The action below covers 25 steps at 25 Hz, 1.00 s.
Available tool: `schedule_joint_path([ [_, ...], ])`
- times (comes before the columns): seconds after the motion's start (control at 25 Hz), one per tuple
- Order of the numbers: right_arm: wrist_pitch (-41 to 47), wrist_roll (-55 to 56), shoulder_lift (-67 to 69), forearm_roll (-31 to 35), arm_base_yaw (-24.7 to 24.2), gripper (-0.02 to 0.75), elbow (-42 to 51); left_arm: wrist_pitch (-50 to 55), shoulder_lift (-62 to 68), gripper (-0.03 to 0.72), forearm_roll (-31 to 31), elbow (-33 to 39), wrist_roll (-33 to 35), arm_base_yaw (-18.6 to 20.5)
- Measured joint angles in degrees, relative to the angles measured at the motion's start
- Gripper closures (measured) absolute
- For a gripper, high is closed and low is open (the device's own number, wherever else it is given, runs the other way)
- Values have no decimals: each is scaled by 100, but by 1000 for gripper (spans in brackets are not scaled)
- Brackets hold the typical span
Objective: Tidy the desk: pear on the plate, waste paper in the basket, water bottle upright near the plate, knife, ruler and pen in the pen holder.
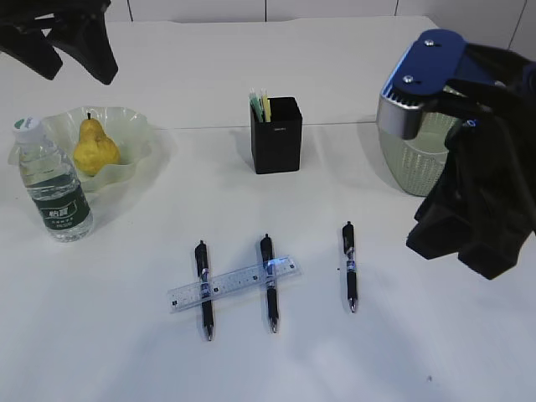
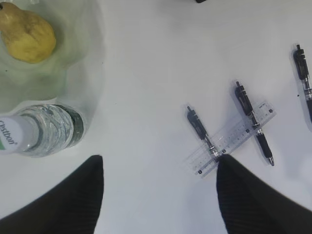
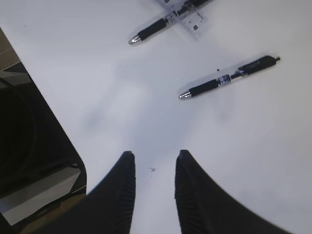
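Hanging high over the white table [image 1: 276,75], left gripper [image 2: 158,168] spread wide and gripping nothing. Directly beyond its fingertips, short transparent plastic ruler [image 2: 233,138] lying slantwise across two black click pens, one [image 2: 201,130] just ahead of the right fingertip [image 2: 229,168] and one [image 2: 253,122] further right; a third black pen [image 2: 304,78] lying well off to the right, apart from the others. Ahead and to the left of this gripper, small clear plastic water bottle [image 2: 41,129] with white cap and dark green label standing upright, touching the wavy rim of the pale green translucent plate [image 2: 85,58]. Beyond the bottle, yellow pear [image 2: 27,34] with short dark stem resting in that plate.

Hovering above bare table nearer the right edge, right gripper [image 3: 153,168] parted narrowly and holding nothing. Ahead and slightly right of it, the lone black pen [image 3: 229,78] lying alone; further ahead, a pen tip [image 3: 148,31] and the ruler's end [image 3: 192,19].

Behind the right arm in the exterior view, sage green plastic lattice basket [image 1: 423,159] sitting largely hidden. Far beyond both grippers, mid-table, black square pen holder [image 1: 276,134] standing upright with pale sticks [image 1: 261,105] poking out. Waste paper and knife: cannot tell where.
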Motion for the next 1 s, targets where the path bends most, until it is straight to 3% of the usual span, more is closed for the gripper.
schedule_joint_path([
  [0.52, 679, -344, 1333, 163, 0, 496, -1227, 18, -211, 174, 0, 0, -121, 168],
  [1.0, 732, -1244, 1930, 603, 43, 496, -1705, 41, -658, 184, 38, -4, -146, 1384],
])
